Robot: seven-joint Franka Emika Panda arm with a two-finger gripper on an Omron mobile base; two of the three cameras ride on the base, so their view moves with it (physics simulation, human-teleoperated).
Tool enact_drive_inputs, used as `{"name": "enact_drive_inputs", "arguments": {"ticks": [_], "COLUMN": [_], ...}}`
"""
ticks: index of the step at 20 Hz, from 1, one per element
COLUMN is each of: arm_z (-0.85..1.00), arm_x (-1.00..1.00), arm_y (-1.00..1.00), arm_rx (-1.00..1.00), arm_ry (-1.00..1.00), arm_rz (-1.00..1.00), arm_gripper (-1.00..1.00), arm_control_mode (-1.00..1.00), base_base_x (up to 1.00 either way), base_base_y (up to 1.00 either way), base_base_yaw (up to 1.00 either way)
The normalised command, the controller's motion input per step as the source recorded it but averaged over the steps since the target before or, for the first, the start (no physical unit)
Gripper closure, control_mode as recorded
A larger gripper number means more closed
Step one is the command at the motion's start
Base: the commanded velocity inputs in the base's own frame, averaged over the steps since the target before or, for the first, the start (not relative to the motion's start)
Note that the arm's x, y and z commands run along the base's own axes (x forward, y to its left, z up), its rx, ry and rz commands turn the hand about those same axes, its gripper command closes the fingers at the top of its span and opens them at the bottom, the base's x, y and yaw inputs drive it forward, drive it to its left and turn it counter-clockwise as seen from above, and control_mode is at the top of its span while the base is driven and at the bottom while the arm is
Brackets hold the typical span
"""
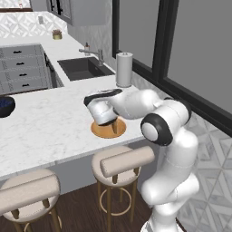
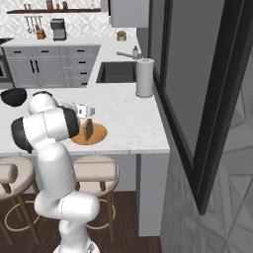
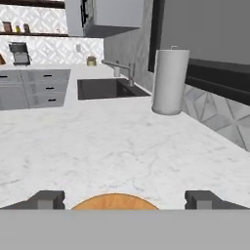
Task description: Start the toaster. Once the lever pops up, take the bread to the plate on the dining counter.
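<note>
Bread (image 2: 88, 131) stands on edge on the plate (image 2: 99, 133), seemingly just below the wide-open claw (image 3: 124, 199)

My arm (image 1: 174, 149) is glossy white, bulbous segments with dark joint caps; small dark finger tips (image 3: 46, 199).

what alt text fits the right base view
A white robot arm's open pincer hangs over a tan-brown bread slice standing on edge on a flat orange-brown plate, on a white marble counter beside a white paper towel roll.
</note>
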Motion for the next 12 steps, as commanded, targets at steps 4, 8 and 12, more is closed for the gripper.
{"name": "enact_drive_inputs", "arguments": {"ticks": [4,8,12], "arm_z": [0.00,-0.14,0.00], "arm_x": [0.31,0.09,0.14], "arm_y": [-0.65,-0.10,0.25], "arm_rx": [0.05,0.00,0.02], "arm_ry": [0.42,0.45,0.40], "arm_rz": [-0.19,-0.02,0.00], "arm_gripper": [-1.00,-1.00,-1.00], "arm_control_mode": [-1.00,-1.00,-1.00], "base_base_x": [0.00,0.00,0.00], "base_base_y": [0.00,0.00,0.00], "base_base_yaw": [0.00,0.00,0.00]}}
